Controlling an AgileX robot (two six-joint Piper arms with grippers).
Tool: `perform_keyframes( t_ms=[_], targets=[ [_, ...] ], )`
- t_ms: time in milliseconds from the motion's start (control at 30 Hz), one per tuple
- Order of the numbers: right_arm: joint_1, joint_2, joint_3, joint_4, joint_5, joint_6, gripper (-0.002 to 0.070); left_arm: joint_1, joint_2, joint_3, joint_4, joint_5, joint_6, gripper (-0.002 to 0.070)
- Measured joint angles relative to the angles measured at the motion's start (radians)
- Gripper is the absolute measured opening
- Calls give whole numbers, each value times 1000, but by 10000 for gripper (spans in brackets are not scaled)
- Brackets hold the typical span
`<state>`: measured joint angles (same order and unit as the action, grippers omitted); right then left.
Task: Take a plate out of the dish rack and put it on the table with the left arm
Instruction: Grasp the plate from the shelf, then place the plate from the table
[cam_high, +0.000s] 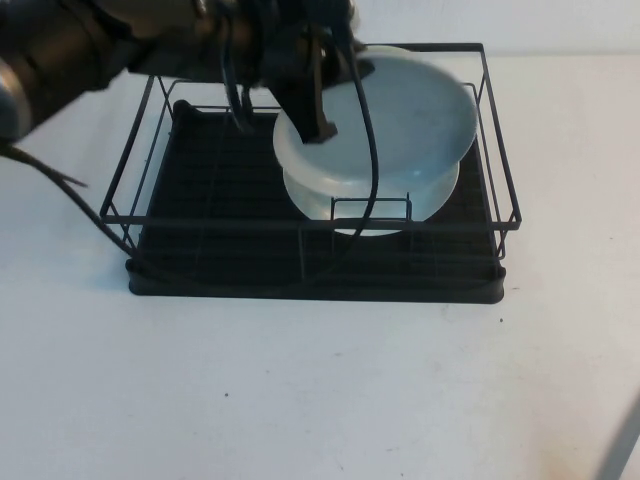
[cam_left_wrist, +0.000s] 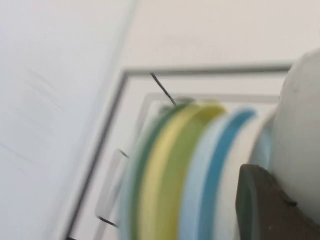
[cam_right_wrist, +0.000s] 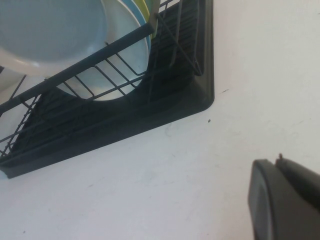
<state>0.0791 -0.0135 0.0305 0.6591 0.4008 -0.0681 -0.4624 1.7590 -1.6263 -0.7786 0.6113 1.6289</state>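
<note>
The pale grey plate (cam_high: 405, 115) is tilted over the right half of the black dish rack (cam_high: 200, 215), its face turned up. My left gripper (cam_high: 320, 125) reaches in from the upper left and is shut on the plate's left rim, one dark finger lying across the face. In the left wrist view that finger (cam_left_wrist: 270, 205) presses against the grey plate (cam_left_wrist: 300, 125). A white plate (cam_high: 365, 200) stands under it in the rack. My right gripper (cam_right_wrist: 287, 200) hovers low over the white table (cam_high: 300, 390), right of the rack, empty.
Several more plates, green, yellow, pale blue and brighter blue (cam_left_wrist: 220, 160), stand on edge in the rack behind the held plate. The rack's black drip tray (cam_right_wrist: 125, 125) has its corner near my right gripper. Black cables (cam_high: 370, 130) hang across the plate.
</note>
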Motion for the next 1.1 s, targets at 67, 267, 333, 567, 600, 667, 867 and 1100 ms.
perform_keyframes(
  t_ms=[67,267,333,567,600,667,867,1100],
  targets=[
    [0,0,0,0,0,0,-20,0,-72,-15,2,35,-42,60],
    [0,0,0,0,0,0,-20,-2,-257,-26,195,204,-321,60],
    [0,0,0,0,0,0,-20,4,-289,-26,298,266,-516,60],
    [0,0,0,0,0,0,-20,233,-282,142,42,472,-891,60],
    [0,0,0,0,0,0,-20,264,-282,197,-25,501,-865,60],
    [0,0,0,0,0,0,-20,304,-286,304,-124,540,-824,60],
    [0,0,0,0,0,0,-20,319,-306,690,-217,385,-725,60],
    [0,0,0,0,0,0,-20,313,-232,916,-380,47,-559,60]
  ],
)
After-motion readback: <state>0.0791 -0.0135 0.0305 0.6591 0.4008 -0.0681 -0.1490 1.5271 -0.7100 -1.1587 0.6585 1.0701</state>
